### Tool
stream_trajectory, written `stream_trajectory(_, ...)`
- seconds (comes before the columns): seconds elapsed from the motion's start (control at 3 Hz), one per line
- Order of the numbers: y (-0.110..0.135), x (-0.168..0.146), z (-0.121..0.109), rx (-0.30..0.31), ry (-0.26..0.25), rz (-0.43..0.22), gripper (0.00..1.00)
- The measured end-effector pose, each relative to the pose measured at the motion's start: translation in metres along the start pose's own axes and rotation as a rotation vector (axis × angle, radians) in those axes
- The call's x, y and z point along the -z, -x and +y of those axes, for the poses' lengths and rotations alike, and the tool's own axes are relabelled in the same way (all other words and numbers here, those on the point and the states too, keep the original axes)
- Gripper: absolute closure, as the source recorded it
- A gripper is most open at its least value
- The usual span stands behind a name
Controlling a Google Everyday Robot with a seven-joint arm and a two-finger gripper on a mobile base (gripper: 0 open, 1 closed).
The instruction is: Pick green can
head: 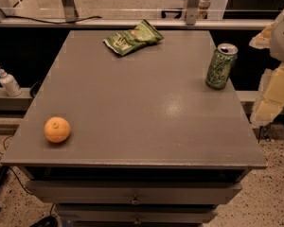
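Note:
The green can [221, 65] stands upright near the right edge of the grey table [132, 108], green with pale markings and a silver top with a pull-tab. My gripper [269, 67] hangs at the right border of the view, just beyond the table's right edge and to the right of the can, not touching it. Its two pale yellowish fingers [274, 96] are spread apart, with nothing between them.
A crinkled green chip bag [133, 37] lies flat at the back of the table. An orange [57, 129] sits near the front left corner. A white pump bottle [8, 82] stands on a ledge to the left. Drawers run below the table's front edge.

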State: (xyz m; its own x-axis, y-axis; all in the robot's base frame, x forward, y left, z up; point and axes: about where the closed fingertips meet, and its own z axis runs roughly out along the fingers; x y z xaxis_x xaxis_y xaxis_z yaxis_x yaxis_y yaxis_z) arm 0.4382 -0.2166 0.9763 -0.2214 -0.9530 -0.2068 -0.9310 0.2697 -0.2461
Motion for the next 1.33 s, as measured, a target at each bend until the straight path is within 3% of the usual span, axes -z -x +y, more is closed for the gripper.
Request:
stream_trajectory(0.33,0.000,0.001,0.000,0.000,-0.004,-0.002,0.00)
stream_trajectory(0.67,-0.017,0.000,0.007,-0.037,-0.014,-0.024,0.00)
stream_trajectory(1.0,-0.051,0.000,0.009,-0.118,-0.042,-0.083,0.00)
stream_trajectory(1.33,-0.082,-0.006,0.000,-0.196,-0.082,-0.189,0.00)
